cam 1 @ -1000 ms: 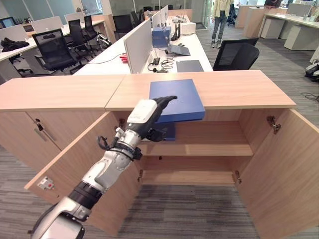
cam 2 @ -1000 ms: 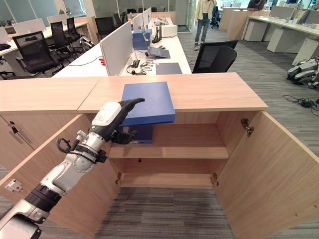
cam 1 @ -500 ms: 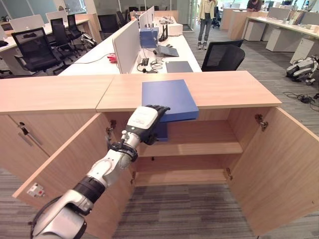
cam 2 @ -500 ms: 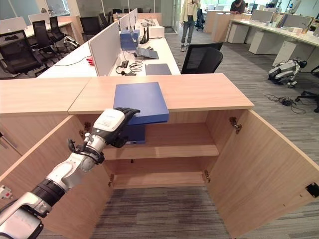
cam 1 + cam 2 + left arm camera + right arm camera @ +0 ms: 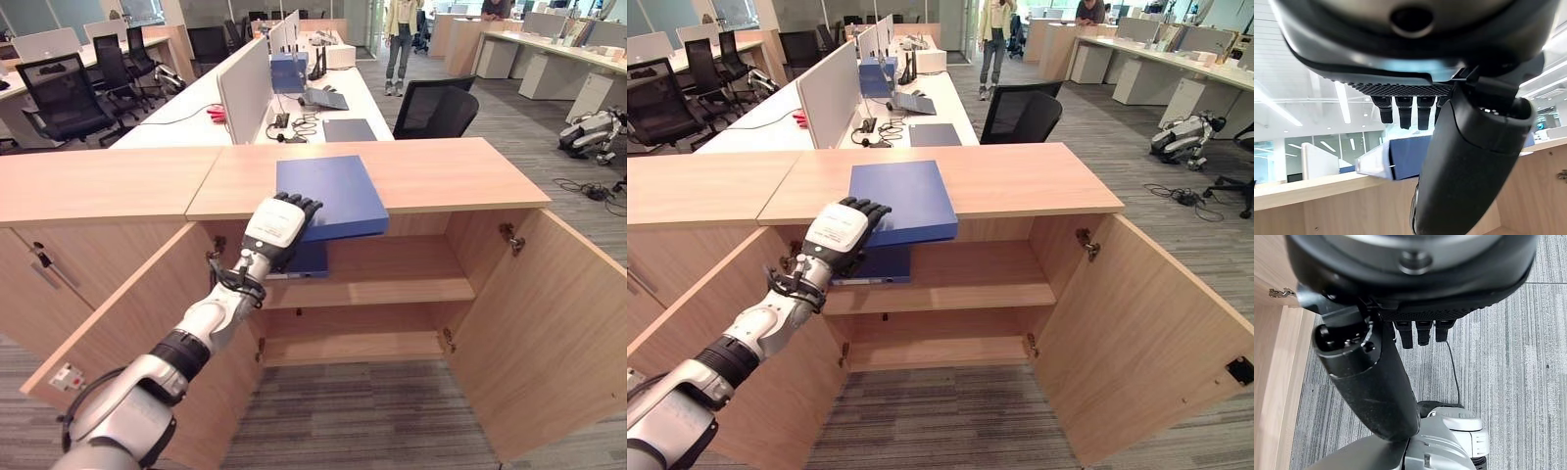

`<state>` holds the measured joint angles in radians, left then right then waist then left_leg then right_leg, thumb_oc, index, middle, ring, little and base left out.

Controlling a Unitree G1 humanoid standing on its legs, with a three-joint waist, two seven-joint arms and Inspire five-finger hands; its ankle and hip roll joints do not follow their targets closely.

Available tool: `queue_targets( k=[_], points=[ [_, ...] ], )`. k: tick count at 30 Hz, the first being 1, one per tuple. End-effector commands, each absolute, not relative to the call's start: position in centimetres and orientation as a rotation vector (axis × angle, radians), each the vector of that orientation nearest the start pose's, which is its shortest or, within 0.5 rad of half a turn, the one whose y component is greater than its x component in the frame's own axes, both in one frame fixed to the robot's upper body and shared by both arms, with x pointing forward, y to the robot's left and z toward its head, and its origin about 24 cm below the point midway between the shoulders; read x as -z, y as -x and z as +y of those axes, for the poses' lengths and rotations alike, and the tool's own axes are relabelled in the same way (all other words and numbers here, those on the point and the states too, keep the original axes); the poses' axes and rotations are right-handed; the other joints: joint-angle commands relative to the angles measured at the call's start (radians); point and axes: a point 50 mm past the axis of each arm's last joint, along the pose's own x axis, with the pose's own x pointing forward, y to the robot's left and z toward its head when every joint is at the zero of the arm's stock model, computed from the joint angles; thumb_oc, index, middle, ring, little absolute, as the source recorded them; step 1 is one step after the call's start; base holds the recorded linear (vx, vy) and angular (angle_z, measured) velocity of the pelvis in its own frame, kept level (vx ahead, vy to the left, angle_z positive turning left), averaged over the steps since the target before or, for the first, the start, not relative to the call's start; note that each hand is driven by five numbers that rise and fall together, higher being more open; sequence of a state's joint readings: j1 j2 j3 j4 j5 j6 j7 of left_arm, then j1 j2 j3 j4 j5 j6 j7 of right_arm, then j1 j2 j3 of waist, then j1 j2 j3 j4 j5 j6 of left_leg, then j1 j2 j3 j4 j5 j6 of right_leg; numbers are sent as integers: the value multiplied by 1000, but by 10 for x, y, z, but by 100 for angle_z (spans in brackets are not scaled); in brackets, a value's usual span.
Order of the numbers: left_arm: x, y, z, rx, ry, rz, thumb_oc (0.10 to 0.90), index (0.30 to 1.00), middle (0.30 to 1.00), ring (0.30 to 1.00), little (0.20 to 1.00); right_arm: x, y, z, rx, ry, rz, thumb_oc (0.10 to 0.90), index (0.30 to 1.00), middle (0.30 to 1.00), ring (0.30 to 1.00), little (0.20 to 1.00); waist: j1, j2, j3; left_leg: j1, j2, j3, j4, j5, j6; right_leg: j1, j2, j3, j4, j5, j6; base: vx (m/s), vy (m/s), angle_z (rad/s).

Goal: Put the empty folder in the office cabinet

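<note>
a blue folder point(image 5: 328, 194) lies flat near the middle of the frame on the wooden top point(image 5: 441, 176) of the office cabinet point(image 5: 392, 284), its near edge jutting out past the front lip over the open compartment. the left hand point(image 5: 274, 227) sits at the folder's near left corner, fingers point(image 5: 299, 206) stretched straight and laid over that corner, not curled round it; in the left wrist view the fingers point(image 5: 1403, 110) point out in a row with the folder's edge point(image 5: 1400, 159) just past them. both cabinet doors stand wide open, the left door point(image 5: 137, 323) at the lower left and the right door point(image 5: 549, 333) at the lower right. inside, on the upper shelf point(image 5: 392, 290), a second blue folder point(image 5: 309, 260) lies just under the hand. the right hand point(image 5: 1420, 333) shows in its own wrist view above grey carpet point(image 5: 1498, 357), fingers relaxed and apart, holding nothing. behind the cabinet, white office desks point(image 5: 343, 98) and black chairs point(image 5: 436, 108) fill the upper part of the frame, and a person point(image 5: 400, 29) stands at the top
</note>
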<state>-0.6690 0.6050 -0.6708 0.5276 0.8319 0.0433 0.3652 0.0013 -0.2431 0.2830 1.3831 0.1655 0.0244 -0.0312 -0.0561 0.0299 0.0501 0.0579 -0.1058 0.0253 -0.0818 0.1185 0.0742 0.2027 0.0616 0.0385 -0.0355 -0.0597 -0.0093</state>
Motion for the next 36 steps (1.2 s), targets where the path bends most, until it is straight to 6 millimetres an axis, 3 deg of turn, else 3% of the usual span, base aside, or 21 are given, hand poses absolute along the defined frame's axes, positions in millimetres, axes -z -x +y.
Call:
queue_targets(
  k=[1,8,9,10,11,12,30,36],
  points=[
    [-191,-385,152,-206,-1663,-645,800,900,900,900,900,168,-51,-245,89,327,1417,800,900,900,900,900,-5,-26,-31,91,2,-22,-5,-161,-29,-17,-44,0,-24,59,76,0,0,0],
    [-189,-396,158,-221,-1695,-556,800,900,900,900,900,167,-53,-246,93,335,1412,800,900,900,900,900,-15,-25,-34,100,2,-21,-5,-170,-29,-8,-44,0,-27,54,79,0,0,0],
    [-191,-398,156,-220,-1689,-554,750,825,825,825,825,167,-54,-247,98,333,1410,800,900,900,900,900,-16,-25,-33,100,2,-21,-5,-170,-29,-10,-44,1,-25,54,79,0,0,0],
    [-190,-399,155,-214,-1681,-545,588,582,582,582,582,167,-55,-247,97,334,1410,800,900,900,900,900,-17,-24,-34,100,2,-20,-5,-170,-29,-10,-44,1,-24,54,79,0,0,0],
    [-190,-399,155,-214,-1677,-543,551,526,526,526,526,167,-54,-247,95,333,1411,800,900,900,900,900,-18,-24,-34,100,2,-19,-5,-170,-29,-10,-44,2,-24,54,79,0,0,0],
    [-192,-400,157,-221,-1671,-539,400,300,300,300,300,167,-54,-246,90,332,1412,800,900,900,900,900,-20,-23,-34,100,2,-18,-5,-171,-30,-11,-44,2,-22,53,79,0,0,0],
    [-193,-400,152,-227,-1548,-560,400,300,300,300,300,167,-48,-250,113,347,1435,800,900,900,900,900,-35,-17,-40,109,5,-1,-5,-177,-30,-10,-46,11,-24,56,82,0,3,-2],
    [-194,-396,141,-196,-1503,-605,400,300,300,300,300,167,-45,-252,117,352,1450,800,900,900,900,900,-35,-17,-40,113,4,-1,-5,-180,-31,-7,-46,8,-26,54,81,0,0,0]
  ],
)
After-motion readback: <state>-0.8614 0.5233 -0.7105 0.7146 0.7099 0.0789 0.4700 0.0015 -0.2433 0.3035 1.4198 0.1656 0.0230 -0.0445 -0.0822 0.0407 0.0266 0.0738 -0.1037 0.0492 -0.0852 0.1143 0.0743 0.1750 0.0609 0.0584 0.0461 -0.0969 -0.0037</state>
